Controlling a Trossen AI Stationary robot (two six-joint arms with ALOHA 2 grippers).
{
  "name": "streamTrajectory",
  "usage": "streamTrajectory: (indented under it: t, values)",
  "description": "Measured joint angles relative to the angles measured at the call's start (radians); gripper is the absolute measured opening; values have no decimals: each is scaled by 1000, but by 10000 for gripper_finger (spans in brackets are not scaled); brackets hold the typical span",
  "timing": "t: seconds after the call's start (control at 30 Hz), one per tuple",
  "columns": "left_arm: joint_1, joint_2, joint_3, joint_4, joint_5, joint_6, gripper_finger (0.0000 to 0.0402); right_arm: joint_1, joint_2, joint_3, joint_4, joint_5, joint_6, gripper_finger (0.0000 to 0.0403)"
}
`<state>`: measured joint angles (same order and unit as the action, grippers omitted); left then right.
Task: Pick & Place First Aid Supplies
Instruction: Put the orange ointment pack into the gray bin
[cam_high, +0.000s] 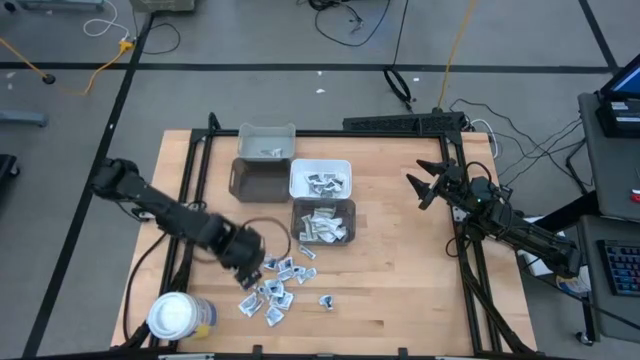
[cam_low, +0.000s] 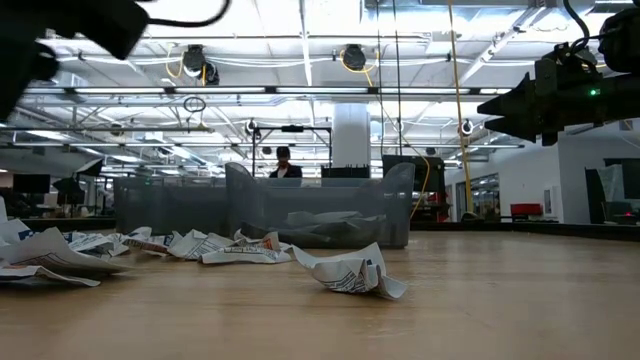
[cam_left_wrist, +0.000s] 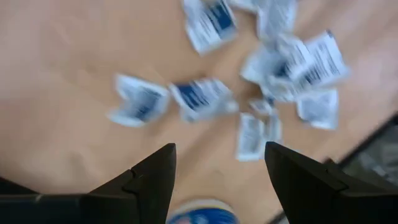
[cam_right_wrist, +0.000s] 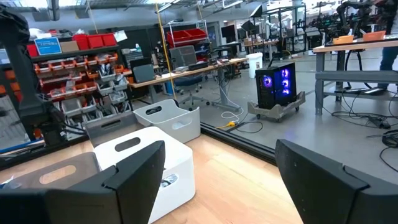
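The first aid supplies are small white packets with blue print, lying loose on the wooden table near its front edge, and they also show in the left wrist view and the low view. My left gripper hangs over the left end of this scatter, pointing down. Its fingers stand open with nothing between them. More packets lie in the white bin and the grey bin. My right gripper waits open at the table's right side, level and above the table.
A round jar with a white lid stands at the near left corner, close to my left gripper. A dark grey bin and a light grey bin stand behind the other two. Bare wood lies between the bins and my right arm.
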<state>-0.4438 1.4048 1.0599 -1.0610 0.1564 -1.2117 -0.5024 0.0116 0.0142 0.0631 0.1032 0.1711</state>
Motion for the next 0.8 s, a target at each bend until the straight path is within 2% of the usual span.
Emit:
streamTrajectory:
  t: [0.13,0.3,0.47,0.8]
  values:
    - [-120,46,-1,85,1,-156,244,0,0,0,0,0,0,297]
    - [-211,131,21,155,10,-261,233,0,0,0,0,0,0,297]
    - [-233,217,63,172,7,-276,225,0,0,0,0,0,0,297]
    - [-239,365,80,355,9,-259,223,0,0,0,0,0,0,297]
